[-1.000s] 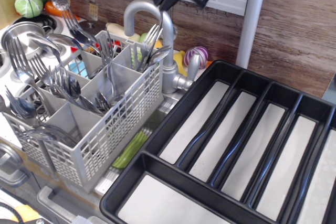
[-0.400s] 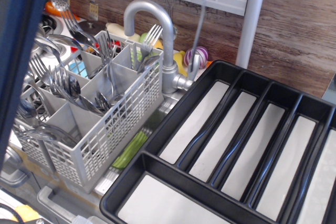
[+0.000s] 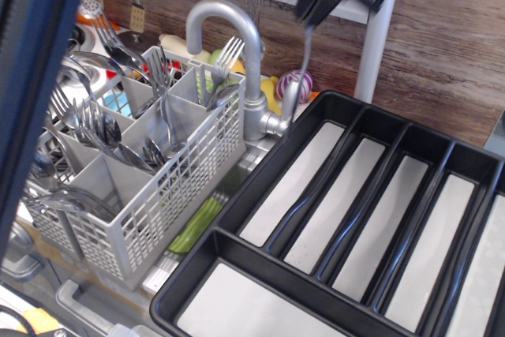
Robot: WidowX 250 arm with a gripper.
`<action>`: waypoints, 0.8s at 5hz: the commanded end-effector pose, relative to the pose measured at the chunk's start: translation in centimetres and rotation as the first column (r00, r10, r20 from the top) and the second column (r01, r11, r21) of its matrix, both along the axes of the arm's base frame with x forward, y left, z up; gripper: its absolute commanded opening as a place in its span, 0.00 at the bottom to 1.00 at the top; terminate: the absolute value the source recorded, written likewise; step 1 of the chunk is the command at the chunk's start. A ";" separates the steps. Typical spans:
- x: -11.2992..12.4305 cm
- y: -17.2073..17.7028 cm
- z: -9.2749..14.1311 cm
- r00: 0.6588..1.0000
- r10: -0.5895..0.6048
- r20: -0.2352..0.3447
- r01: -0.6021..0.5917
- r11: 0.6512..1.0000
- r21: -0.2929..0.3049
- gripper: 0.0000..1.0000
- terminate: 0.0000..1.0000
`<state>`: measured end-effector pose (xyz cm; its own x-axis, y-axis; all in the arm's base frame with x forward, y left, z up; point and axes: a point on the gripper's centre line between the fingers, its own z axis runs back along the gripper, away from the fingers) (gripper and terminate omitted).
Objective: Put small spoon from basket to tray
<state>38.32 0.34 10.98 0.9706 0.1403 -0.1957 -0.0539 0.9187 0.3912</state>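
My gripper [image 3: 312, 15] is at the top, right of the tap, shut on the small spoon [image 3: 301, 65]. The spoon hangs almost straight down from the jaws, its bowl up and its thin handle low, just above the far left corner of the black tray [image 3: 260, 171]. The tray has long parallel compartments with pale grey floors. The light grey lattice basket [image 3: 173, 195] stands to the left, with forks and spoons upright in its compartments.
A curved metal tap [image 3: 229, 25] rises between basket and tray. A dark blue arm part [image 3: 31, 76] crosses the left edge. A grey post [image 3: 377, 29] stands behind the tray. Toy vegetables [image 3: 298, 83] lie at the back wall.
My gripper carried the small spoon right, past the tap. It is now over the tray's far left corner.
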 end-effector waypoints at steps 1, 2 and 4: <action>-1.9 1.3 1.0 0.991 0.015 0.131 -0.006 0.998 -0.067 0.00 0.00; -3.8 2.4 -1.7 0.991 0.028 0.130 -0.012 0.993 -0.118 0.00 0.00; -5.9 3.4 -6.3 0.988 0.072 0.134 -0.039 0.971 -0.234 0.00 0.00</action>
